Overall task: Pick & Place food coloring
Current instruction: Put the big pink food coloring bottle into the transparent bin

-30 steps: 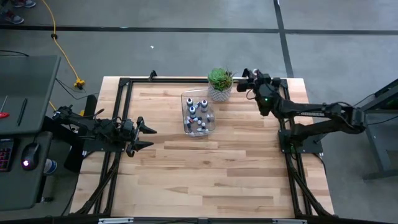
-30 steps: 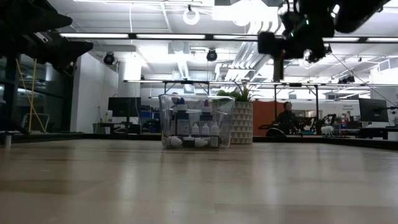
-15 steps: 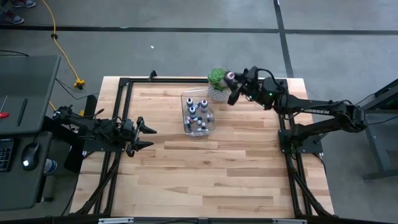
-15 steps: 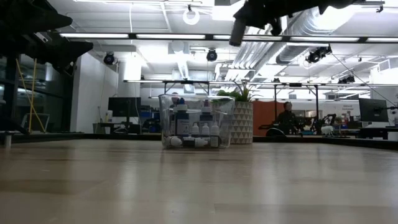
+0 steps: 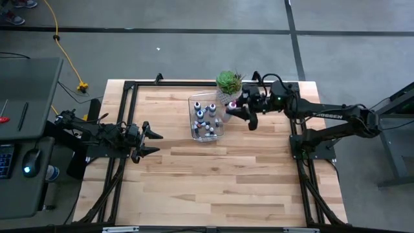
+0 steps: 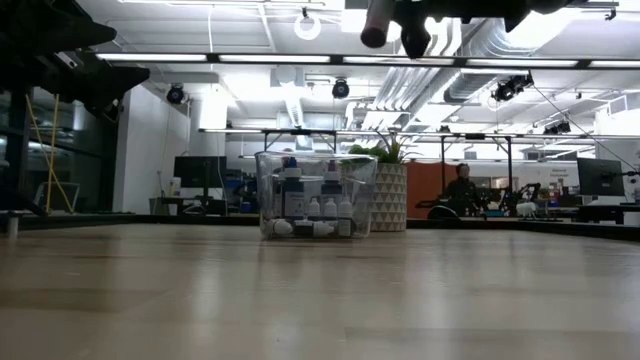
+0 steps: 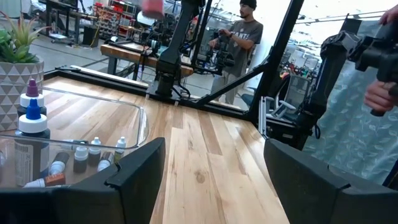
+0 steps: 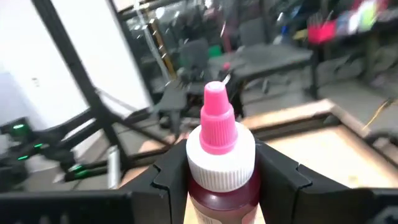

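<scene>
A clear plastic bin [image 5: 206, 118] stands on the table at far centre, with several tiny food coloring bottles [image 7: 93, 149] in it; it also shows in the low view [image 6: 316, 195]. My right gripper [image 5: 237, 109] is high above the table, just right of the bin and near the potted succulent [image 5: 228, 83]. It is shut on one food coloring bottle [image 8: 221, 165] with a dark red body, a white collar and a pink tip. My left gripper [image 5: 152, 140] is open and empty at the table's left edge. My right gripper pinches the bottle's dark red body just under the white collar [image 8: 219, 186] between its two fingers [image 8: 166, 177]. The bottle is upright across the fingers, its pink tip [image 5: 231, 105] pointing up. It is lifted clear, high above the table [image 6: 378, 22].
The succulent in its white patterned pot [image 6: 390, 195] stands right behind the bin's far right corner. A black frame [image 5: 194, 83] runs along the table's far edge. Bare wood lies toward the near side. People [image 7: 239, 37] stand in the room beyond.
My right gripper has carried the bottle from the far edge right of the succulent toward the table's left, past the plant, then toward the near edge, to just right of the bin. It has turned on the way and stays shut on the bottle.
</scene>
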Controlling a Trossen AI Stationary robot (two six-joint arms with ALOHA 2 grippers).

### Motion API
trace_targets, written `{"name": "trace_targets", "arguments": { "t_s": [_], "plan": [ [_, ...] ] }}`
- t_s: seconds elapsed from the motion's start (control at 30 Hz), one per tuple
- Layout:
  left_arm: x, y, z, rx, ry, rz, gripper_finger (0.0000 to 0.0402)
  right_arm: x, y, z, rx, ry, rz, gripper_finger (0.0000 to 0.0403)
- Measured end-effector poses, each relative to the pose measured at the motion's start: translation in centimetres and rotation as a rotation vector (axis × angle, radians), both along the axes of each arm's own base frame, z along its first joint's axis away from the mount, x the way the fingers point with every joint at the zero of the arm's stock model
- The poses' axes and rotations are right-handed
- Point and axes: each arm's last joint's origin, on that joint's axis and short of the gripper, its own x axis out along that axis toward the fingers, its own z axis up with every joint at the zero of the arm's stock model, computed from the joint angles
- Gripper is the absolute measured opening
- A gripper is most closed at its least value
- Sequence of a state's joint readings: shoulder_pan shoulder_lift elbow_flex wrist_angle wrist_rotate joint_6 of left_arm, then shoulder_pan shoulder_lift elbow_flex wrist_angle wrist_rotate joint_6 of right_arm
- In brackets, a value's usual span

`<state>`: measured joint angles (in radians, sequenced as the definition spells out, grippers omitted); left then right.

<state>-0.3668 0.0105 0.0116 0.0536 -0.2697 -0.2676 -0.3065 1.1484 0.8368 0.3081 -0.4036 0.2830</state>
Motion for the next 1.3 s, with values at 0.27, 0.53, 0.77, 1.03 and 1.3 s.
{"name": "trace_targets", "arguments": {
  "t_s": [0.27, 0.53, 0.77, 1.03, 1.3],
  "plan": [
    [0.0, 0.0, 0.0, 0.0, 0.0, 0.0, 0.0271, 1.8, 0.9, -3.0, 0.138, 0.194, 0.134, 0.0137],
    [0.0, 0.0, 0.0, 0.0, 0.0, 0.0, 0.0271, 4.6, 0.9, -7.0, 0.147, 0.338, -0.03, 0.0137],
    [0.0, 0.0, 0.0, 0.0, 0.0, 0.0, 0.0271, 6.4, 0.4, -9.1, 0.104, 0.378, -0.269, 0.014],
    [0.0, 0.0, 0.0, 0.0, 0.0, 0.0, 0.0271, 9.6, -0.7, -10.4, 0.088, 0.426, -0.409, 0.0137],
    [0.0, 0.0, 0.0, 0.0, 0.0, 0.0, 0.0271, 10.6, -1.1, -13.0, 0.131, 0.453, -0.535, 0.0142]
  ]
}}
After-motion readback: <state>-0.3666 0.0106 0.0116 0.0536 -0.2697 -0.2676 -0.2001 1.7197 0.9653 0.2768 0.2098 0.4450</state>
